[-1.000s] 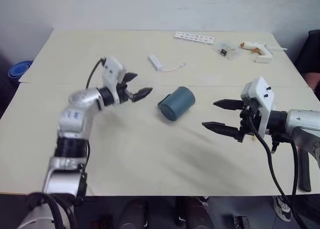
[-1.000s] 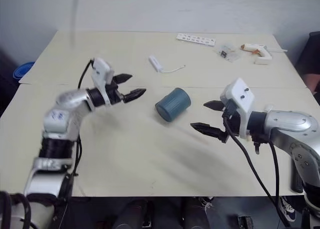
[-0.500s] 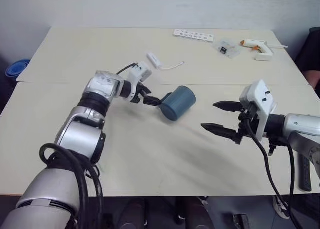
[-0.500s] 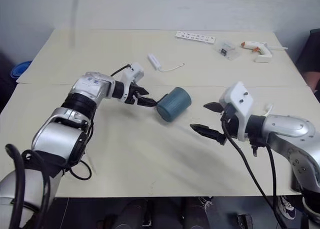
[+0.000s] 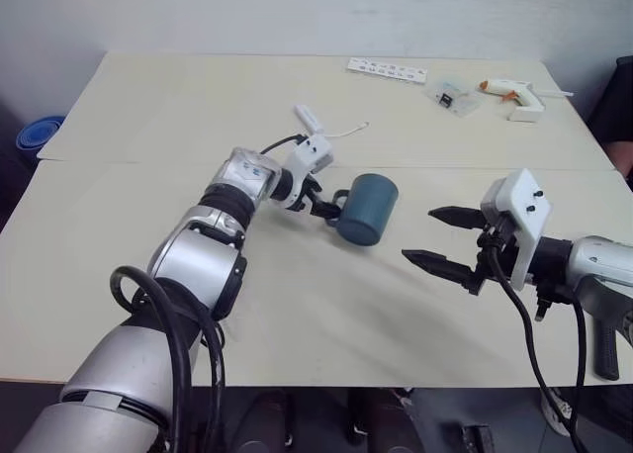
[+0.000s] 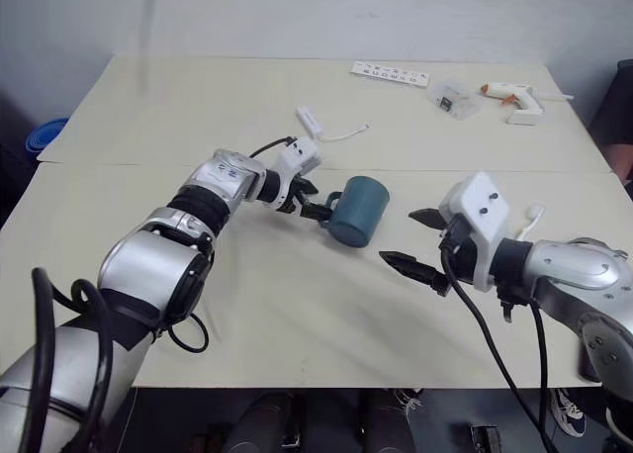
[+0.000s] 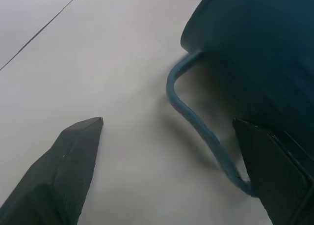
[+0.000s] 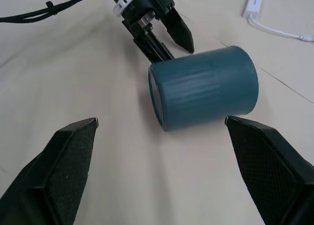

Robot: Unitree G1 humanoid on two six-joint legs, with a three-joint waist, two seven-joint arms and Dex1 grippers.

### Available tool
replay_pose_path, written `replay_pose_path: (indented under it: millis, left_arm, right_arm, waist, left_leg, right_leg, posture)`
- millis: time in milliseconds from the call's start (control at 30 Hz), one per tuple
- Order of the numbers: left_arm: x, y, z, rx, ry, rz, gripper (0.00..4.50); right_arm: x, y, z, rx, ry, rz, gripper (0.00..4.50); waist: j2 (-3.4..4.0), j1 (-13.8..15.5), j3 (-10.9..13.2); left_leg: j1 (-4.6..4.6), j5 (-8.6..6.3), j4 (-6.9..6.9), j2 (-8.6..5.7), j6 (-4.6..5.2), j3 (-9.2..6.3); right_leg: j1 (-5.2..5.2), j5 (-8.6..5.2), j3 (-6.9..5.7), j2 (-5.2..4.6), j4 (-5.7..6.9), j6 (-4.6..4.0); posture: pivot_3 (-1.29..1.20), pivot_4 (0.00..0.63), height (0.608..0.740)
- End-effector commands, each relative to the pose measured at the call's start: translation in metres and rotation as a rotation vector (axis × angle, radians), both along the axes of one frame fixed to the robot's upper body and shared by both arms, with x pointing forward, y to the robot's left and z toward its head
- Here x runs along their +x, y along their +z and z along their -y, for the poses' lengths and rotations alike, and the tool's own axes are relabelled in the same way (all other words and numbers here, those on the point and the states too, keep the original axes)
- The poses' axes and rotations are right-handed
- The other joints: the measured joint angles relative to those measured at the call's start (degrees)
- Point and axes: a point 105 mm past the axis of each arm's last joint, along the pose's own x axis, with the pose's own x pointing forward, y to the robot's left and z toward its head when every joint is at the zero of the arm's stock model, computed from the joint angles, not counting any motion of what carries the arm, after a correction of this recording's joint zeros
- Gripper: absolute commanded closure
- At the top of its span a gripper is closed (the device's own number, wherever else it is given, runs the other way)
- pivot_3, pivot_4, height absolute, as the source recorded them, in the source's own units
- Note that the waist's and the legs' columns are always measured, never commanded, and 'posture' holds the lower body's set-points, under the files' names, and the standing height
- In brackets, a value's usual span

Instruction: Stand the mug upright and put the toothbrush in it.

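Note:
The dark teal mug point(image 5: 366, 209) lies on its side in the middle of the table, its closed base point(image 8: 158, 98) turned toward the front of the table. My left gripper point(image 5: 326, 204) is open at the mug's left side, with the thin handle point(image 7: 192, 114) between its two fingers point(image 7: 73, 161) and no finger pressing on it. My right gripper point(image 5: 447, 241) hangs open to the right of the mug, apart from it. A slim white tip point(image 6: 535, 214), apparently the toothbrush, pokes out behind my right wrist; the rest of it is hidden.
At the back of the table lie a small white block with a cable point(image 5: 309, 120), a white power strip point(image 5: 387, 70), a clear plastic bag point(image 5: 450, 95) and a glue gun point(image 5: 514, 92). A dark handle point(image 5: 603, 344) sits at the right front edge.
My left gripper has swung right and down to the mug's handle. The mug has shifted slightly to the right and turned. My right gripper has stayed in place, open.

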Motion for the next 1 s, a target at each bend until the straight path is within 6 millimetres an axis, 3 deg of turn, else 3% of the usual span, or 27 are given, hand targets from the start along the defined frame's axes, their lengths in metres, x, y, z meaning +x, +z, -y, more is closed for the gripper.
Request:
replay_pose_path:
  millis: [33,500,667,733,867,1000]
  left_arm:
    - [0.0,0.01,0.006,-0.006,0.006,-0.004,0.39]
    - [-0.001,0.004,-0.001,-0.008,0.036,-0.059,4.35]
    - [-0.001,0.006,-0.002,-0.033,0.049,-0.063,4.48]
    - [0.005,0.024,0.001,-0.139,0.081,-0.028,4.48]
    - [0.017,0.058,0.003,-0.293,0.124,0.134,4.48]
    - [0.016,0.07,0.001,-0.317,0.067,0.385,4.48]
  right_arm:
    - [-0.007,0.009,-0.002,-0.005,0.008,0.042,0.17]
    - [-0.005,0.009,-0.003,-0.01,0.02,0.044,0.17]
    - [-0.004,0.009,-0.003,-0.012,0.022,0.044,0.17]
    - [-0.004,0.009,-0.003,-0.013,0.02,0.044,0.17]
    - [-0.004,0.009,-0.003,-0.014,0.02,0.043,0.17]
    - [-0.005,0.009,-0.002,-0.018,0.018,0.042,0.17]
  waist:
    - [0.0,0.0,0.0]
    - [0.0,-0.1,0.0]
    - [0.0,-0.1,0.0]
    - [-0.01,-0.1,0.0]
    - [-0.01,-0.1,0.0]
    - [0.0,0.0,0.0]
  left_leg:
    - [0.0,0.0,0.0,0.0,0.0,0.0]
    - [0.01,0.0,0.06,0.0,0.0,0.01]
    - [0.02,0.0,0.11,0.0,0.0,0.01]
    - [0.02,0.0,0.11,0.0,0.0,0.01]
    - [0.01,0.0,0.14,0.01,0.0,0.0]
    - [0.0,0.0,0.16,-0.01,0.0,0.0]
  right_leg:
    - [0.0,0.0,0.0,0.0,0.01,0.0]
    - [-0.01,0.0,0.02,0.0,0.08,0.0]
    - [-0.01,0.0,0.04,0.0,0.14,0.0]
    - [-0.01,0.0,0.04,0.0,0.14,0.0]
    - [-0.03,0.0,0.07,-0.03,0.17,0.0]
    - [-0.03,0.01,0.06,-0.06,0.18,0.01]
  posture:
    - [0.0,0.15,0.74]
    - [0.0,0.15,0.74]
    - [0.0,0.15,0.74]
    - [0.0,0.15,0.74]
    - [0.0,0.15,0.74]
    - [0.0,0.15,0.74]
